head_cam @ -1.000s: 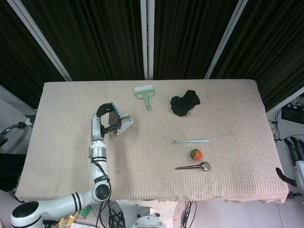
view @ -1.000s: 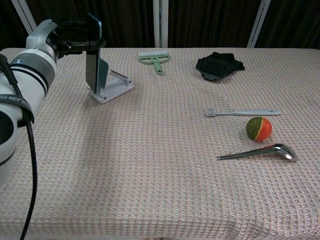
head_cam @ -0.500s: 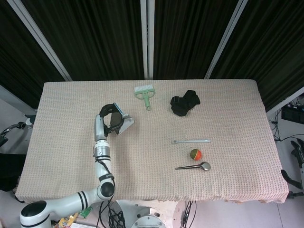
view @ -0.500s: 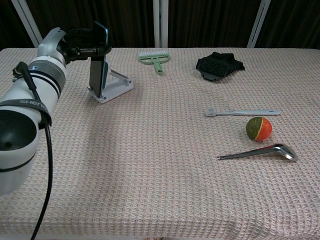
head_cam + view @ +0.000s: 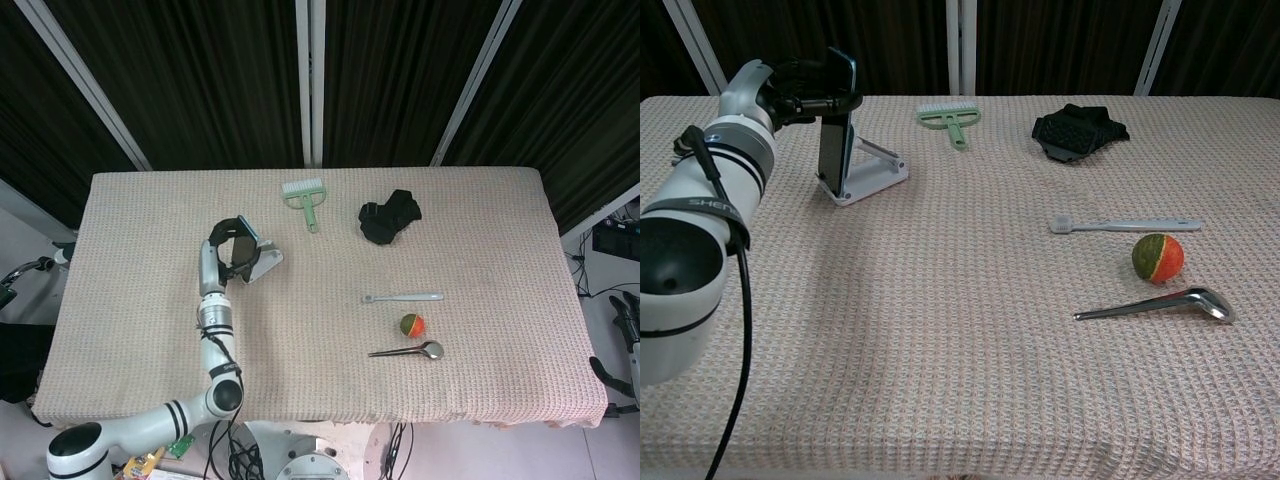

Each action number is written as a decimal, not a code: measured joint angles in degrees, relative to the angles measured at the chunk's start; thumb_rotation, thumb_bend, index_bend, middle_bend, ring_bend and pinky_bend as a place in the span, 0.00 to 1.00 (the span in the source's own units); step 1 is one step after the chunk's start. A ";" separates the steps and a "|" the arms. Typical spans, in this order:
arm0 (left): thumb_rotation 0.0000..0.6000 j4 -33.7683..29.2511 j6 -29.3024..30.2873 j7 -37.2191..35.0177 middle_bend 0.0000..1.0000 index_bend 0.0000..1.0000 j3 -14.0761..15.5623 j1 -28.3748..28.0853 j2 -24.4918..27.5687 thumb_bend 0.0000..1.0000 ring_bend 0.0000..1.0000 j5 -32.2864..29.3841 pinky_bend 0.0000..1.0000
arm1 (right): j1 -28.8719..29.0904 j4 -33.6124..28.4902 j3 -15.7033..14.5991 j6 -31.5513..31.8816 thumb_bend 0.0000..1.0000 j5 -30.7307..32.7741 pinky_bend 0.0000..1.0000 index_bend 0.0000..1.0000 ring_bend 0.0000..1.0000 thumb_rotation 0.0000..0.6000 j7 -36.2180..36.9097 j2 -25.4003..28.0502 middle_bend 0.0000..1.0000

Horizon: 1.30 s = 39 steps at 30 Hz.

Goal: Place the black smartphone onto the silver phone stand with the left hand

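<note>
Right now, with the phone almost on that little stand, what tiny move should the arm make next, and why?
Probably ease the black smartphone back against the silver phone stand, then let go. The left hand grips its top edge, and it stands nearly upright with its bottom edge at the stand's front lip.

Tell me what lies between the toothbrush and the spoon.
The ball lies between the toothbrush and the spoon, apart from both; the chest view shows it best.

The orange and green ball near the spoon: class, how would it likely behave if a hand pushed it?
The ball looks round, so it would probably roll. The woven tablecloth may slow it. The spoon lying just in front might stop it.
</note>
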 measured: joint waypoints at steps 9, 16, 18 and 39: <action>1.00 1.20 -0.80 -0.73 0.52 0.52 0.31 0.30 -0.36 0.32 0.27 0.30 0.21 | -0.05 -0.19 0.01 -0.32 0.18 0.32 0.00 0.00 0.00 1.00 -0.11 0.22 0.00; 1.00 0.96 -2.40 -0.82 0.27 0.26 1.83 0.59 0.15 0.31 0.18 1.44 0.21 | -0.21 -0.29 0.08 -0.24 0.18 0.50 0.00 0.00 0.00 1.00 0.01 0.41 0.00; 1.00 0.93 -2.82 -1.03 0.16 0.14 2.23 0.69 0.31 0.31 0.16 1.89 0.21 | -0.24 -0.29 0.09 -0.22 0.18 0.50 0.00 0.00 0.00 1.00 0.04 0.43 0.00; 1.00 0.97 -2.38 -6.06 0.00 0.00 6.85 2.46 1.75 0.14 0.04 10.25 0.19 | -0.56 -0.57 0.54 0.90 0.18 0.36 0.00 0.00 0.00 1.00 0.00 0.39 0.00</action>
